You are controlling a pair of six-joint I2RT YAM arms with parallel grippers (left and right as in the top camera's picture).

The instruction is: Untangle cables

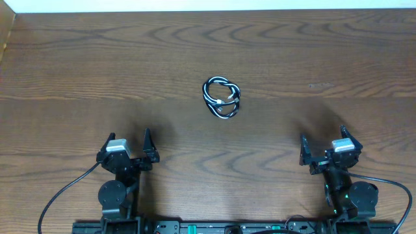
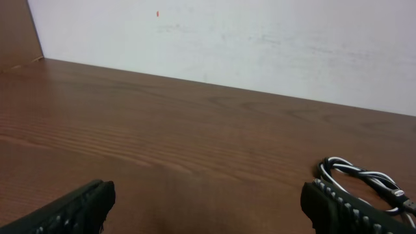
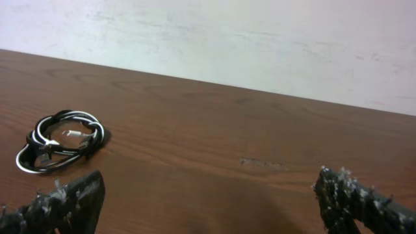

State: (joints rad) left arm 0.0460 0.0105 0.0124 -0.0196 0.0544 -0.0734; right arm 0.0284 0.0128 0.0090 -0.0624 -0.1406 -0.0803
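Overhead looks straight down on table [image 1: 78, 65]; wrist views sit low, facing the wall [image 2: 260, 39] (both catch the cables [image 1: 221, 98]).

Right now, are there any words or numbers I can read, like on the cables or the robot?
No readable text anywhere.
The cables, the table and the wall show no writing.
Tiny marks on the base rail in the overhead view are too small to read.

A dark brown wooden table [image 1: 78, 78] with wavy grain (a faint pale scuff [image 3: 260, 162] marks its right part) runs back to an off-white wall [image 2: 260, 39] bearing a tiny red speck [image 2: 156, 13].
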